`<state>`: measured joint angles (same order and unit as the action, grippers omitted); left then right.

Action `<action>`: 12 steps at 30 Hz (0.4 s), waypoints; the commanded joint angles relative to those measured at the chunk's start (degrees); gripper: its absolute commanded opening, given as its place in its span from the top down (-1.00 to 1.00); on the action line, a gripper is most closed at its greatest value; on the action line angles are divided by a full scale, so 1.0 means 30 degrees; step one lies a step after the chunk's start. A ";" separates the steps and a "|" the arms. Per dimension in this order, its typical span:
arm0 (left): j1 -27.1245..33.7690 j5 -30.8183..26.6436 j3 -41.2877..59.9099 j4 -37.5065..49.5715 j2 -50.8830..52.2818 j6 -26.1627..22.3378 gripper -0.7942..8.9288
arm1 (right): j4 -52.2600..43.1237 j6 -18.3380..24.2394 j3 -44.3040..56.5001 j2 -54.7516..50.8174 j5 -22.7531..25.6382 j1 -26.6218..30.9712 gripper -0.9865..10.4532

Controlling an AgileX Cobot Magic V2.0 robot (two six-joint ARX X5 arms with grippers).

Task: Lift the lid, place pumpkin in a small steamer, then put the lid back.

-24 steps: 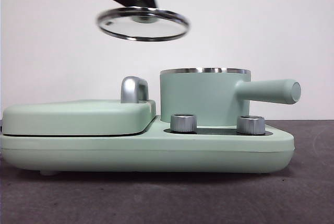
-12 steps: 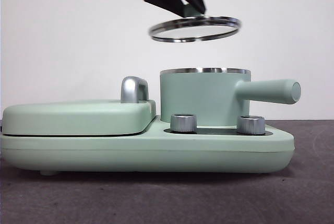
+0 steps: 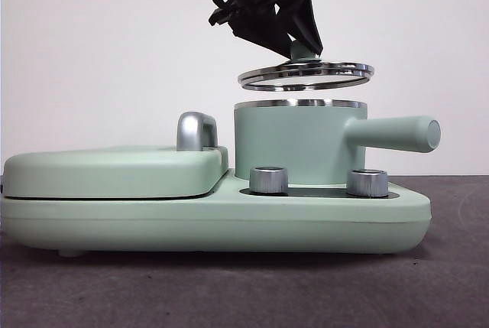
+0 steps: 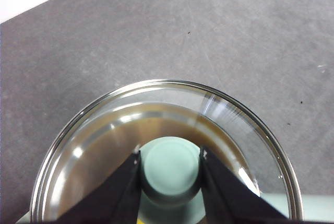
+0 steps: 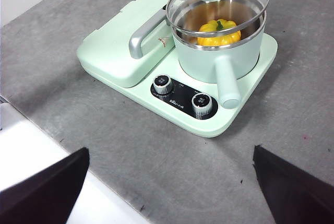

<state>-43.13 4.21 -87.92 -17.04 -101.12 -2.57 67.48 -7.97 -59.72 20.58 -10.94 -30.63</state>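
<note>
Just above small steamer (image 3: 298, 141), lid (image 3: 306, 76) held by knob in left gripper (image 4: 170, 169), slightly tilted, offset toward side handle. Pumpkin (image 5: 219, 32) seen inside pot. Right gripper (image 5: 169, 187) spread wide, idle. Risk: rim caught on steel edge, lid seated crooked.

lid (image 3: 306, 74): tilted just above steamer (image 3: 294, 144) rim | pumpkin (image 5: 219, 32): inside, seemingly upright

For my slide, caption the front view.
Left gripper holds the lid by its knob just above the small steamer.
</note>
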 commanded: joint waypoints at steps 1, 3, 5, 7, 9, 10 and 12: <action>-0.0197 -0.0073 -0.0517 0.0488 -0.0328 -0.0270 0.81 | -0.0131 -0.0270 -0.0204 -0.0036 -0.0073 -0.0117 -0.04; -0.0197 -0.0066 -0.0517 0.0466 -0.0415 -0.0270 0.81 | -0.0131 -0.0291 -0.0204 -0.0036 -0.0073 -0.0117 -0.04; -0.0197 -0.0073 -0.0517 0.0444 -0.0495 -0.0277 0.81 | -0.0131 -0.0372 -0.0204 -0.0036 -0.0066 -0.0117 -0.04; -0.0197 -0.0087 -0.0517 0.0452 -0.0597 -0.0277 0.81 | -0.0131 -0.0423 -0.0204 -0.0036 -0.0066 -0.0117 -0.04; -0.0146 -0.0313 -0.0517 0.0379 -0.0692 -0.0270 0.81 | -0.0131 -0.0546 -0.0204 -0.0036 -0.0066 -0.0117 -0.04; -0.0109 -0.0430 -0.0517 0.0277 -0.0729 -0.0270 0.81 | -0.0131 -0.0619 -0.0204 -0.0036 -0.0066 -0.0117 -0.04; -0.0109 -0.0495 -0.0517 0.0087 -0.0780 -0.0291 0.81 | -0.0131 -0.0641 -0.0204 -0.0036 -0.0066 -0.0117 -0.04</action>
<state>-43.00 2.85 -87.92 -18.41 -102.76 -2.59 67.48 -9.13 -59.72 20.58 -10.94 -30.63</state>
